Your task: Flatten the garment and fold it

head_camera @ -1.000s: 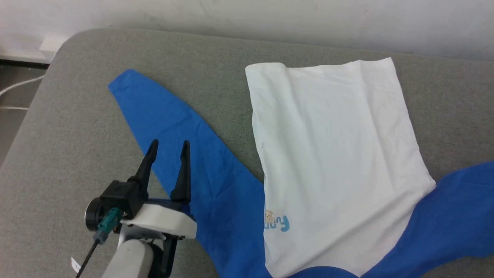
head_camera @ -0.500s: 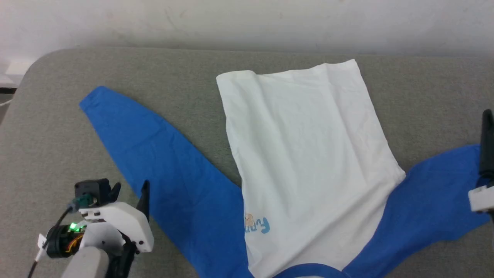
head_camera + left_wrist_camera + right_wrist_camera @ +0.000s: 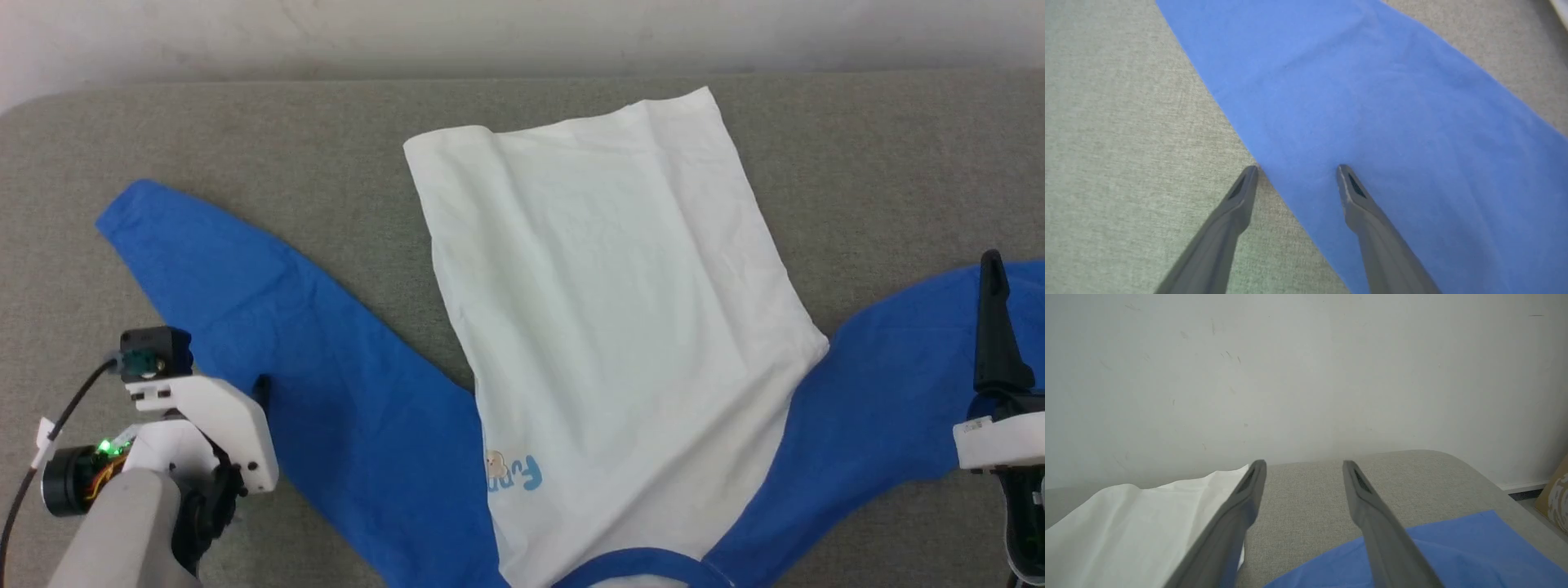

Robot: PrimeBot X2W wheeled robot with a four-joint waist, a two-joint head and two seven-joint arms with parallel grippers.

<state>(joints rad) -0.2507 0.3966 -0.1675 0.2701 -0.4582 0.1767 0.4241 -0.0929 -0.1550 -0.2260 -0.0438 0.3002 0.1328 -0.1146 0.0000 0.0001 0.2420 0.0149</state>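
Well, the garment (image 3: 604, 327) lies spread face up on the grey upholstered surface (image 3: 245, 131), with its neckband (image 3: 645, 563) at six o'clock and its hem at twelve. The left sleeve (image 3: 269, 327) runs out to ten o'clock and the right sleeve (image 3: 882, 384) to three. At eight o'clock the left hand (image 3: 1298, 173) is spread wide and holds nothing. Its tips straddle that sleeve's edge, one over blue cloth and one over grey. At three o'clock the right hand (image 3: 1304, 465) stands wide open and empty above the right sleeve, pointing to twelve.
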